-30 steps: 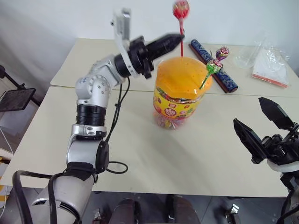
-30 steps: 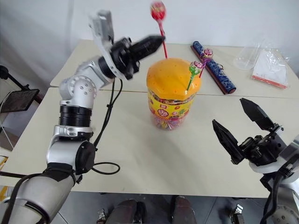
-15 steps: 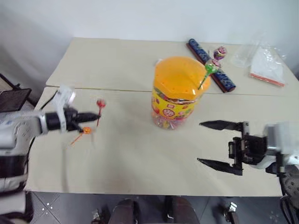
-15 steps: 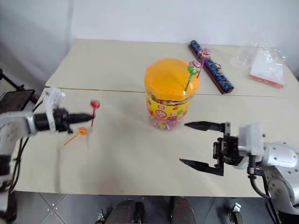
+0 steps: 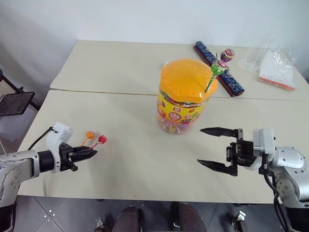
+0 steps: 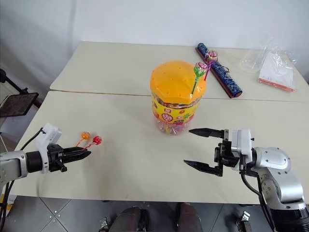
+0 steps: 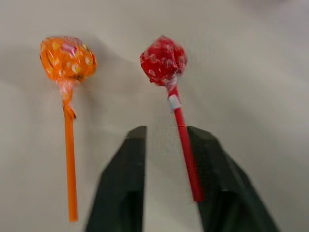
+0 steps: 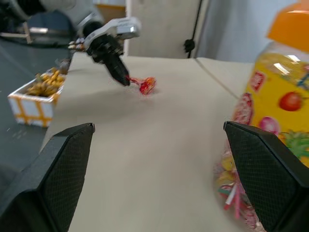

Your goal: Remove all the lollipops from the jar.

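Observation:
The jar, a clear tub with an orange lid, stands mid-table. A green lollipop and a purple one stick up from its lid. An orange lollipop and a red lollipop lie side by side on the table at the front left. My left gripper is low at their stick ends, its jaws parted, and the red stick lies along the inner edge of one finger. My right gripper hangs wide open and empty in front of the jar, to its right, pointing left.
A long dark blue patterned tube lies behind the jar, with clear plastic bags at the far right. A seam runs between the two tables. Off the left edge are a black stand and a small tray.
My left arm swung down from above the jar to the front left with the red lollipop, then parted its fingers there. The right gripper turned level and shifted towards the jar.

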You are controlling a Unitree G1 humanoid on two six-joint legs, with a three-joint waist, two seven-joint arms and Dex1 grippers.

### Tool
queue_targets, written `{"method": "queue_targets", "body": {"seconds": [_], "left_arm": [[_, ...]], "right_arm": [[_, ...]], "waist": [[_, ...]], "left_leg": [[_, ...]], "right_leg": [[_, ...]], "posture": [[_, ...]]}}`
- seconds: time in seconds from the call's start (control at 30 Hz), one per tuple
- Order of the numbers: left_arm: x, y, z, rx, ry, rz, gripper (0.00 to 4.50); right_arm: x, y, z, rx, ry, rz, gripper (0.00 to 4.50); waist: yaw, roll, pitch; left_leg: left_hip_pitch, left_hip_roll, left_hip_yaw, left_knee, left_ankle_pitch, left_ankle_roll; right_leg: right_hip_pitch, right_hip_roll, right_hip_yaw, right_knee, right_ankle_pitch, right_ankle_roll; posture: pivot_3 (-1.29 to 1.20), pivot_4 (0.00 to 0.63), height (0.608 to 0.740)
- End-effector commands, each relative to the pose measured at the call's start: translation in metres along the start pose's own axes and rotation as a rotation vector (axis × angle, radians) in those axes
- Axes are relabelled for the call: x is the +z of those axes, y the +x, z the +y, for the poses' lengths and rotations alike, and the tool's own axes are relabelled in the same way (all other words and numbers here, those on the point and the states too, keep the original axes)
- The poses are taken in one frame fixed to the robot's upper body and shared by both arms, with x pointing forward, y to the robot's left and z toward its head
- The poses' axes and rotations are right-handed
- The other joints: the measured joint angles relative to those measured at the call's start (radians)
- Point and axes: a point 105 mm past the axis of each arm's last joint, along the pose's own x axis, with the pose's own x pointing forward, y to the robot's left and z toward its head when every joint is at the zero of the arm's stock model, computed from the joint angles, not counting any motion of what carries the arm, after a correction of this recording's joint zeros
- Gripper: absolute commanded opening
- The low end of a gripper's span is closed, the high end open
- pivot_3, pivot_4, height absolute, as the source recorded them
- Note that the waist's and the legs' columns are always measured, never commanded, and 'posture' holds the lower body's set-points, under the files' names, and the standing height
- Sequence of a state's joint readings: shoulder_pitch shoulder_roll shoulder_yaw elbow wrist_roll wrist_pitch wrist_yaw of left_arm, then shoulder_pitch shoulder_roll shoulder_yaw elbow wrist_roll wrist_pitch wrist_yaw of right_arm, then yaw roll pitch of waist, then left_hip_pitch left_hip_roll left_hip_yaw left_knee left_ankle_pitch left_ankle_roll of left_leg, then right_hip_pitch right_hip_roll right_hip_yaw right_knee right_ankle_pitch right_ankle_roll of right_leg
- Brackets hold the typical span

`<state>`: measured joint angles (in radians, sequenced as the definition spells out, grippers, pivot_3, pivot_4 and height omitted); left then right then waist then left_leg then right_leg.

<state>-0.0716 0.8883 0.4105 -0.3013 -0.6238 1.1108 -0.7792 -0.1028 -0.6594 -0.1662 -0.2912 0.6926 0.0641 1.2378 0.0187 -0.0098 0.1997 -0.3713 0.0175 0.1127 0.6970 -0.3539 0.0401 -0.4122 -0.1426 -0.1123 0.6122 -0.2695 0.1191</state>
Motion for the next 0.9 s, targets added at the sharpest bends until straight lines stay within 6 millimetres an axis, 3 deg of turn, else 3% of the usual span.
{"method": "queue_targets", "body": {"seconds": [0.03,0.23,0.33,0.5,0.57,0.67,0.9], "left_arm": [[0.013,-0.005,-0.002,-0.04,0.079,-0.039,2.62],[0.042,-0.022,0.002,-0.025,0.243,-0.228,4.36],[0.065,-0.04,-0.006,-0.085,0.182,-0.388,4.36],[0.1,-0.054,-0.059,-0.33,0.307,-0.679,4.36],[0.106,-0.059,-0.081,-0.447,0.341,-0.835,4.36],[0.104,-0.051,-0.097,-0.565,0.303,-0.886,4.36],[0.109,-0.029,-0.106,-0.629,0.293,-0.871,4.36]], "right_arm": [[0.011,0.0,0.001,-0.024,-0.065,-0.046,4.5],[0.014,-0.011,-0.009,-0.162,-0.071,-0.057,4.5],[0.021,-0.029,-0.038,-0.431,-0.069,-0.094,4.5],[0.036,-0.038,-0.075,-0.668,-0.049,-0.161,4.5],[0.043,-0.031,-0.09,-0.688,-0.019,-0.162,4.5],[0.051,-0.024,-0.11,-0.7,-0.002,-0.152,4.5],[0.067,0.01,-0.126,-0.584,0.029,-0.157,4.5]], "waist": [[-0.001,0.0,0.0],[-0.003,0.0,0.0],[-0.007,0.0,0.0],[-0.017,0.001,0.001],[-0.021,0.001,0.001],[-0.028,0.003,0.0],[-0.023,0.003,0.0]], "left_leg": [[0.0,0.0,0.0,0.0,0.0,0.0],[0.0,0.0,0.002,0.0,-0.001,0.0],[0.0,0.001,0.002,0.0,-0.001,0.0],[0.0,0.0,0.002,0.0,-0.001,-0.001],[0.0,-0.001,0.002,0.0,-0.001,0.0],[0.0,0.0,0.004,0.0,-0.001,0.0],[0.0,0.002,0.007,0.001,0.0,0.001]], "right_leg": [[0.0,0.002,-0.001,0.0,0.0,0.0],[-0.001,0.0,0.0,-0.001,0.0,0.0],[-0.001,-0.003,-0.001,-0.001,0.0,0.0],[-0.001,-0.004,0.0,0.0,0.0,0.0],[-0.001,-0.005,0.001,0.0,0.0,0.0],[-0.001,-0.003,0.001,0.0,0.0,0.0],[-0.001,0.009,0.002,0.0,0.0,0.0]], "posture": [[0.0,0.15,0.74],[0.0,0.15,0.74],[0.0,0.15,0.74],[0.0,0.15,0.74],[0.0,0.15,0.74],[0.0,0.15,0.74],[0.0,0.15,0.74]]}}
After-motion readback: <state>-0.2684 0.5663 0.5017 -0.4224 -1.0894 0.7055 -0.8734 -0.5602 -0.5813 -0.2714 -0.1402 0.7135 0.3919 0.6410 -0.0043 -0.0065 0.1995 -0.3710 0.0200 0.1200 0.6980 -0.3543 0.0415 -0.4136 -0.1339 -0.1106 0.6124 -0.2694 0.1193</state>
